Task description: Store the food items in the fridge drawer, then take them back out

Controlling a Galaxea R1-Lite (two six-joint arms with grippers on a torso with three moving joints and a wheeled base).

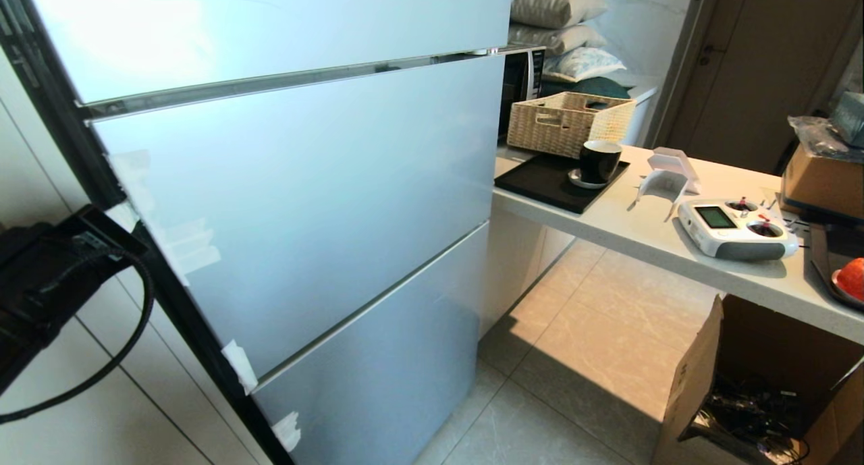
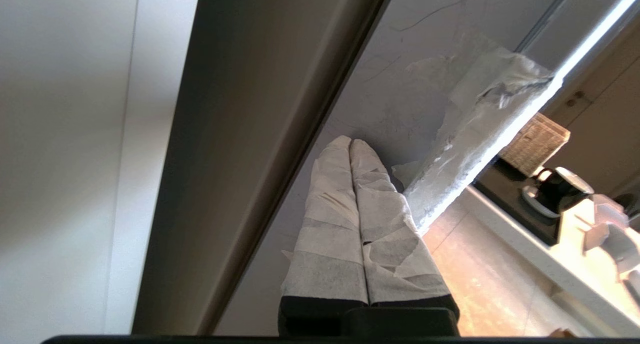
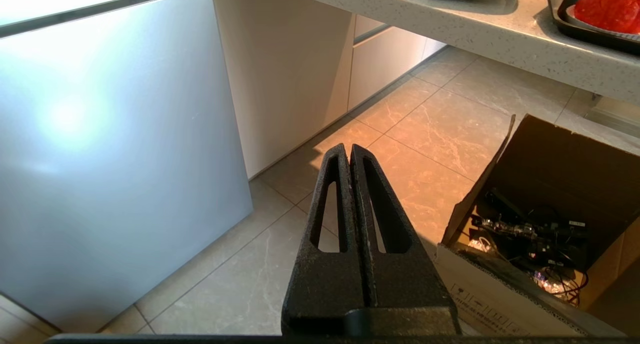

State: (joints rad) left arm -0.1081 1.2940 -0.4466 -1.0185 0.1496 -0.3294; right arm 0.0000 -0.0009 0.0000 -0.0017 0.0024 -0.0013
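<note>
fridge shut, left gripper at the door edge

seen from the head: a closed fridge (image 1: 290,202) with pale blue-grey door panels, all flush, so no fridge drawer in view anywhere; hidden behind the doors, probably. left arm (image 1: 40,296) at the far left of this view, beside the dark side edge of the fridge, likely there because the door has to be pulled open before anything can be stored.

in the left wrist view: left gripper (image 2: 350,143), fingers wrapped in white tape, pressed together with nothing between them, tips very near the grey door surface next to the dark edge strip (image 2: 260,149). contact or not: cannot tell. closed and narrow maybe to slip into the gap at the door edge. pieces of white tape (image 2: 480,134) stuck on the panel just beside the fingers.

in the right wrist view: right gripper (image 3: 350,152) hanging low above the tiled floor (image 3: 425,149), black fingers fully together, empty, idle near an open cardboard box (image 3: 545,224) with cables.

one red food item (image 1: 853,279) on a dark tray (image 1: 822,262) at the right end of the counter (image 1: 641,229), well apart from both grippers; only one visible, partly cut by the picture edge. also on the counter: a white remote controller (image 1: 736,229), a black cup (image 1: 599,161), a woven basket (image 1: 567,119).

storing not yet begun, by the look of it.
</note>
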